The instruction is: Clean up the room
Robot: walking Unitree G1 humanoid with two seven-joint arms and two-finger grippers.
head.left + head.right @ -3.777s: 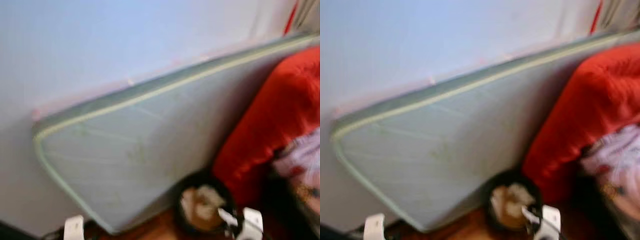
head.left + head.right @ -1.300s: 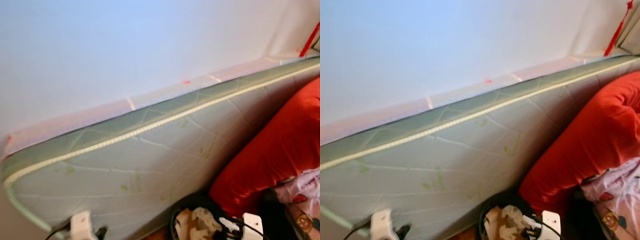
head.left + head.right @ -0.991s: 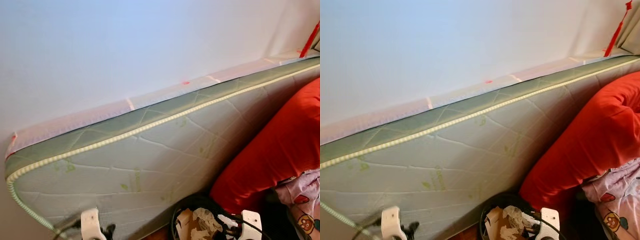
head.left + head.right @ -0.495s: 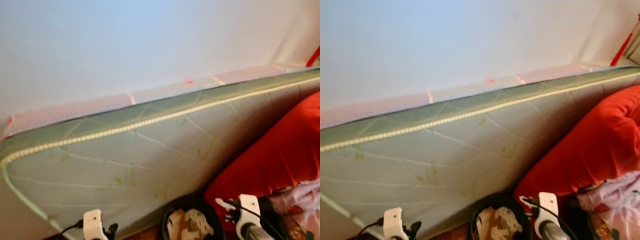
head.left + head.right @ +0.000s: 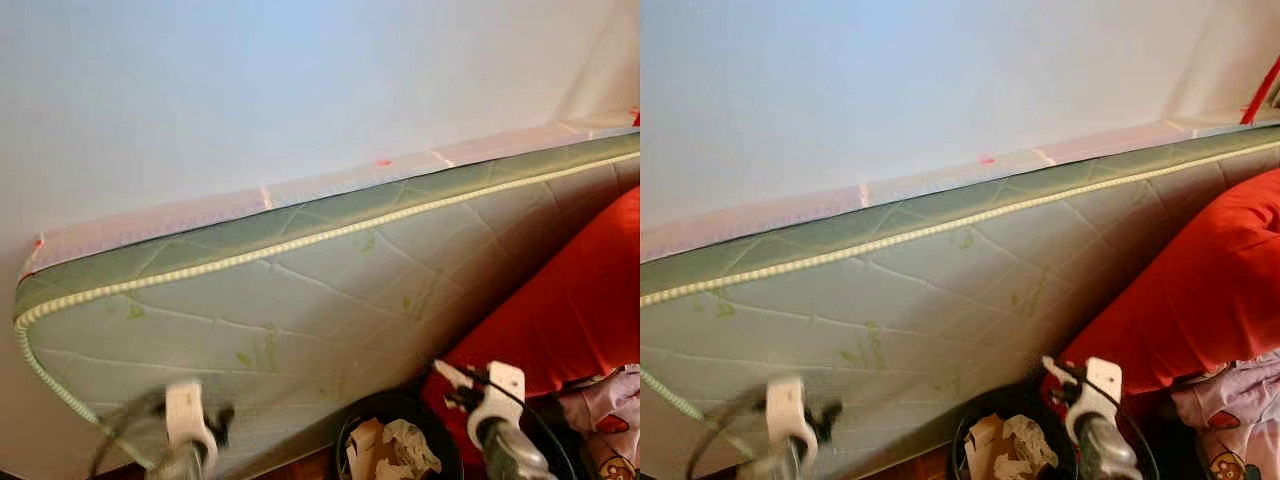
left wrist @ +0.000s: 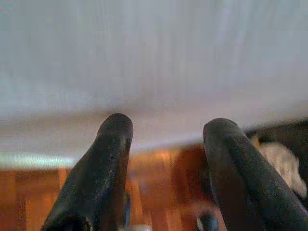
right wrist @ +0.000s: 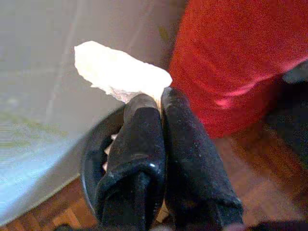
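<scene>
A black round bin (image 5: 350, 448) with crumpled paper (image 5: 392, 452) in it stands on the wooden floor at the foot of the mattress. My right gripper (image 7: 159, 103) is shut on a crumpled white tissue (image 7: 119, 73), held above and beside the bin's rim (image 7: 91, 154). Its wrist (image 5: 495, 405) rises at the bin's right edge. My left gripper (image 6: 166, 130) is open with nothing between its fingers, low over the floor to the left of the bin; its wrist (image 5: 185, 420) is blurred.
A pale green quilted mattress (image 5: 300, 300) leans on the white wall (image 5: 300, 80). A big red cushion (image 5: 570, 310) and a patterned pink cloth (image 5: 605, 425) lie at the right. Wooden floor (image 7: 260, 192) shows around the bin.
The right wrist has risen at the bin's right edge. The left wrist has moved and blurred. The camera has shifted slightly.
</scene>
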